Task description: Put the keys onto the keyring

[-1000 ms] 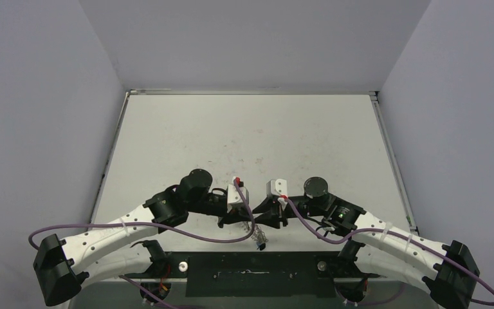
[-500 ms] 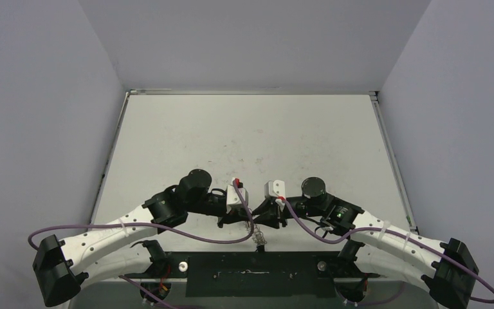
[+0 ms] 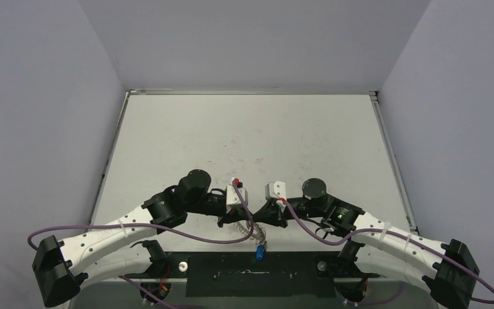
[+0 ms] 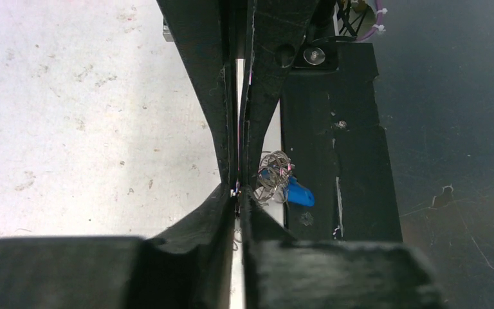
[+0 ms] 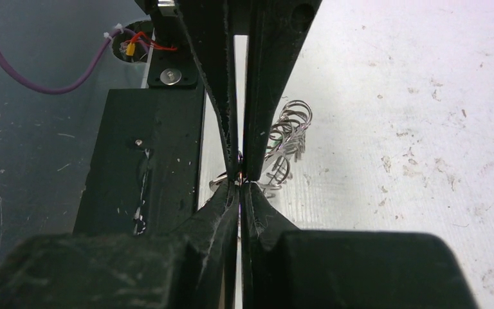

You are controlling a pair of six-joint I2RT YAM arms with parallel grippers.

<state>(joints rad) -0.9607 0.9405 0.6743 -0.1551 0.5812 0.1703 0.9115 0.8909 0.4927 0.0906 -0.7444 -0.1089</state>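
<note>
The keyring [image 3: 247, 230] is a silvery tangle of wire loops hanging between the two gripper tips at the table's near edge. It also shows in the left wrist view [image 4: 273, 177] and the right wrist view [image 5: 291, 135]. My left gripper [image 3: 252, 221] [image 4: 238, 196] and my right gripper [image 3: 265, 219] [image 5: 240, 185] meet tip to tip. Both are shut, each pinching thin wire of the ring. A blue-headed key [image 3: 258, 252] [image 4: 300, 193] dangles from the ring. The black-headed keys are not visible.
The black base plate [image 3: 251, 273] [image 4: 334, 129] [image 5: 148, 161] lies directly under the hanging ring, past the table's near edge [image 3: 186, 248]. Purple cables [image 3: 199, 235] loop beside both wrists. Grey walls enclose the table on three sides.
The blue-headed key has swung down and now hangs lower, over the base plate. The right gripper has closed; the left stays shut, and both stay pressed together, almost where they were.
</note>
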